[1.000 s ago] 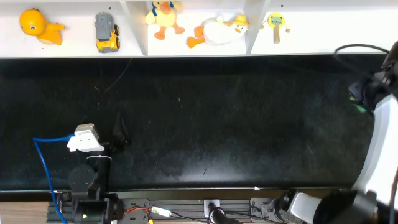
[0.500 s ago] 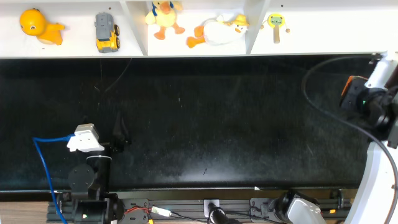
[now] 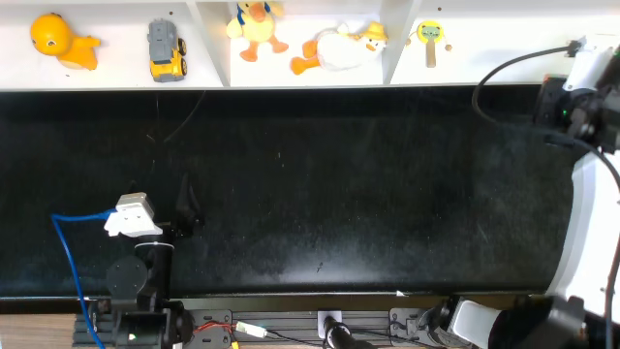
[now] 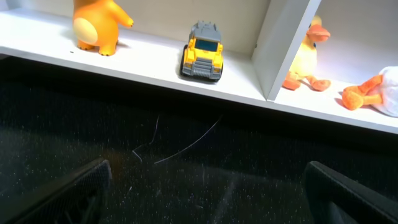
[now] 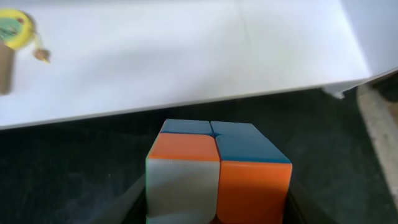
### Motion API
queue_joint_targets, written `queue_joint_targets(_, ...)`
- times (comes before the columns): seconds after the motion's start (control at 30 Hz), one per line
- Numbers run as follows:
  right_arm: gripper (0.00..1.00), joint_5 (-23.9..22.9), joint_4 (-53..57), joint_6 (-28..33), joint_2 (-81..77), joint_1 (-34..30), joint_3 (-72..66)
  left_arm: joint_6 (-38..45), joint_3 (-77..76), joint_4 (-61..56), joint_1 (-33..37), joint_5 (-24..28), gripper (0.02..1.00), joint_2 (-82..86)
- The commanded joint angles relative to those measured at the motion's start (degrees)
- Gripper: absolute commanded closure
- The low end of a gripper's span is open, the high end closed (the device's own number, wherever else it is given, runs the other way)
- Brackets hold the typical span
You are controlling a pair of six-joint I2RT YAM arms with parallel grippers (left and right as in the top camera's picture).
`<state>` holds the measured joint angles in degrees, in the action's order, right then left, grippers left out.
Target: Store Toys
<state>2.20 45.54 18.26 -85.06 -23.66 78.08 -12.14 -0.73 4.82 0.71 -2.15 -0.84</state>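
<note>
A puzzle cube (image 5: 217, 177) with orange, blue and white tiles sits between the fingers of my right gripper (image 5: 217, 214), which is shut on it. The cube hangs just in front of the white shelf (image 5: 186, 56), at its rightmost compartment. In the top view the right arm's wrist (image 3: 579, 89) is at the far right, by the shelf's end. My left gripper (image 4: 205, 208) stands open over the black mat near the left, holding nothing. On the shelf stand an orange dinosaur-like figure, a yellow truck (image 3: 166, 50), a yellow plush duck (image 3: 256, 27), a white plush duck (image 3: 341, 47) and a small rattle drum (image 3: 429, 39).
White dividers (image 3: 213, 39) split the shelf into compartments along the table's far edge. The black mat (image 3: 368, 194) covers the table. A black cable (image 3: 504, 73) loops off the right arm, and a blue cable (image 3: 73, 257) hangs at the left arm's base.
The right arm has moved from the right edge of the mat up to the shelf's right end, carrying the cube. The left arm has stayed still.
</note>
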Motion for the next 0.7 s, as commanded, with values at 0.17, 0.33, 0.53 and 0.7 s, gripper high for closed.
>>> queue_joint_targets(0.17, 0.954, 8.61, 1.70, 4.39, 0.81, -3.19, -0.02, -1.42, 0.26, -0.04, -0.46, 0.57, 0.020, 0.68)
queue_joint_targets(0.33, 0.954, 18.93, -7.93, 5.75, 0.81, -7.76, -2.45, -1.42, 0.26, -0.04, -0.46, 0.57, 0.023, 0.68)
queue_joint_targets(0.53, 0.952, 19.58, -32.68, 4.74, -1.14, -11.43, -13.84, -1.42, 0.26, -0.04, -0.46, 0.57, 0.020, 0.68)
queue_joint_targets(0.7, 0.956, 27.04, -54.21, 7.87, -8.68, -10.62, -19.39, -1.42, 0.26, -0.04, -0.46, 0.57, 0.020, 0.68)
